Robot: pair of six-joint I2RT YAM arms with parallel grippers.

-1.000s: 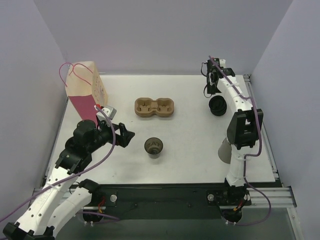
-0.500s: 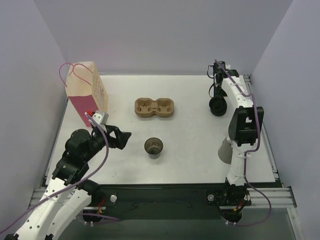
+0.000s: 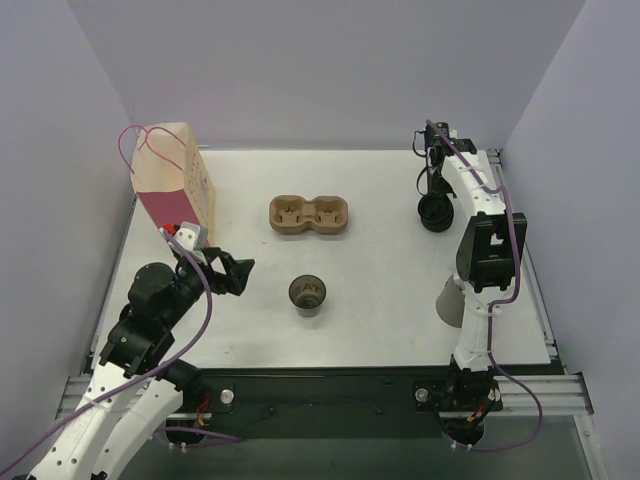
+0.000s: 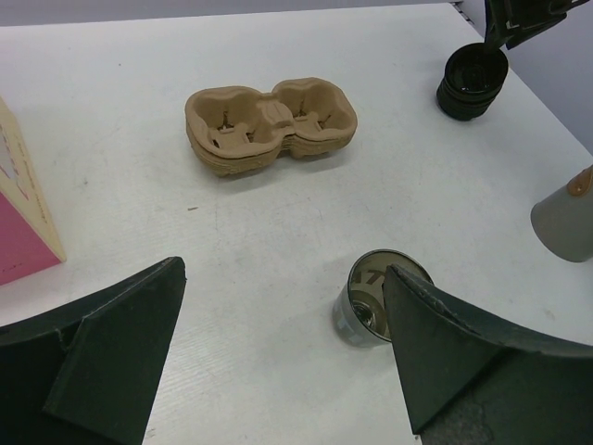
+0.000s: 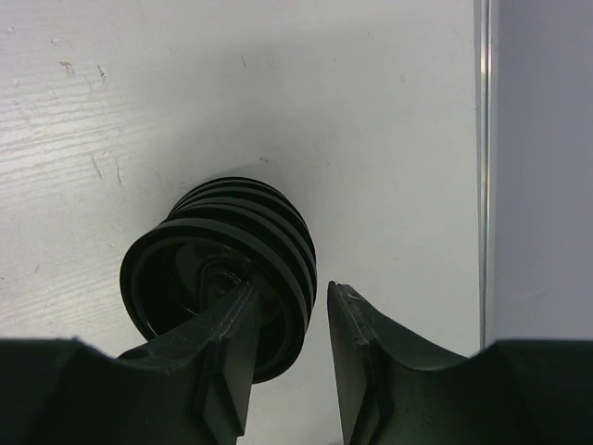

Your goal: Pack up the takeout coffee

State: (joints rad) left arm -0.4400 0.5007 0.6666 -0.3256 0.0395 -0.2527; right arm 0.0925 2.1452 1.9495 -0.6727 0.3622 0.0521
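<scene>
The right gripper [image 5: 292, 292] has descended onto the stack of loose lids [image 5: 250, 209] at the far-right edge of the surface [image 3: 380, 300]. Its jaws stand spread, straddling the top lid's rim without pinching it. The left gripper [image 3: 240, 274] has drawn back toward the near-left corner, jaws wide apart and empty. Judgement: a lid pick is in preparation; packing has not begun. The cup [image 4: 375, 298] stands uncovered near the centre of the surface, apart from the pulp tray [image 4: 243, 159]. Both tray wells are empty. The contents of the bag [image 3: 172, 180] at the far-left edge are not visible.
</scene>
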